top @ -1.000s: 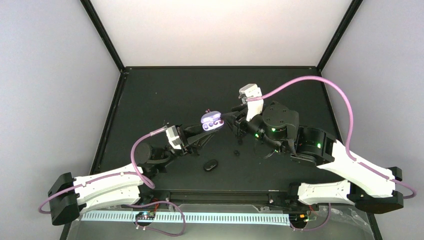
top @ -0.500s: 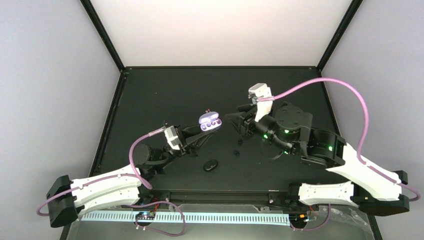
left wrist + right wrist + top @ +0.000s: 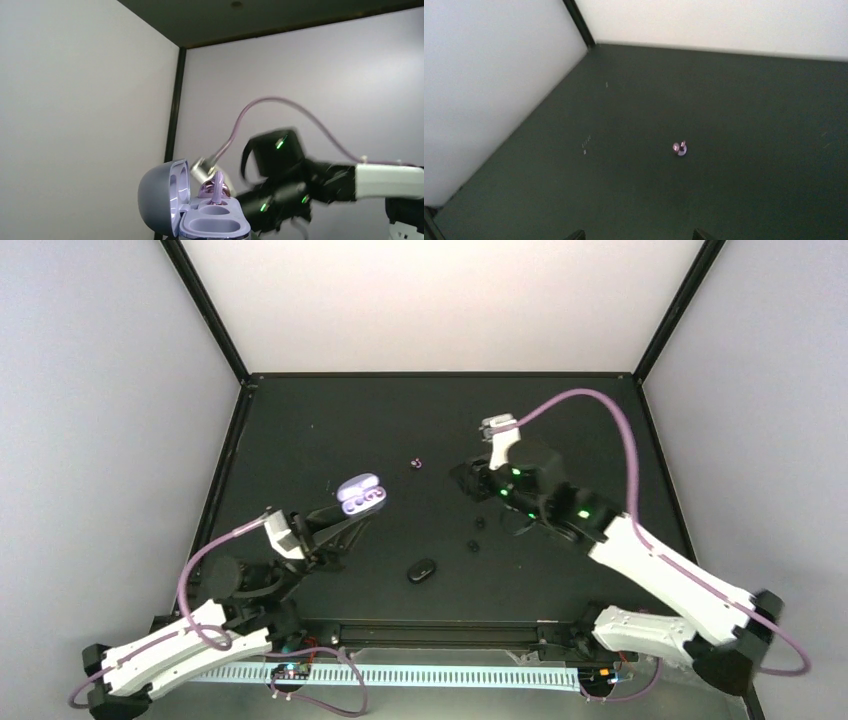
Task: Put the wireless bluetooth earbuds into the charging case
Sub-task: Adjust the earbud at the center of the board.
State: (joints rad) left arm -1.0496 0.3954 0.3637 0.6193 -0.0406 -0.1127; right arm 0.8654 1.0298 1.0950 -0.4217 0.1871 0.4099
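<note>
My left gripper (image 3: 352, 508) is shut on the lavender charging case (image 3: 361, 491), held up above the table with its lid (image 3: 161, 197) open. In the left wrist view a glossy pink earbud (image 3: 218, 186) stands up in the far well; the two nearer wells (image 3: 216, 221) hold nothing. A second pink earbud (image 3: 418, 462) (image 3: 680, 148) lies on the black table. My right gripper (image 3: 468, 478) (image 3: 638, 235) hovers to the right of it, open with nothing between its fingertips (image 3: 576, 234). Two small black earbuds (image 3: 479, 523) lie near the right arm.
A shut black oval case (image 3: 422, 569) lies on the table near the front middle. The black table (image 3: 330, 430) is ringed by a raised black rim and pale walls. The right arm's purple cable (image 3: 570, 398) arches over the back right.
The left arm has pulled the open case back toward the near left, away from the pink earbud on the table. The right arm has swung round and its jaws have spread wider.
</note>
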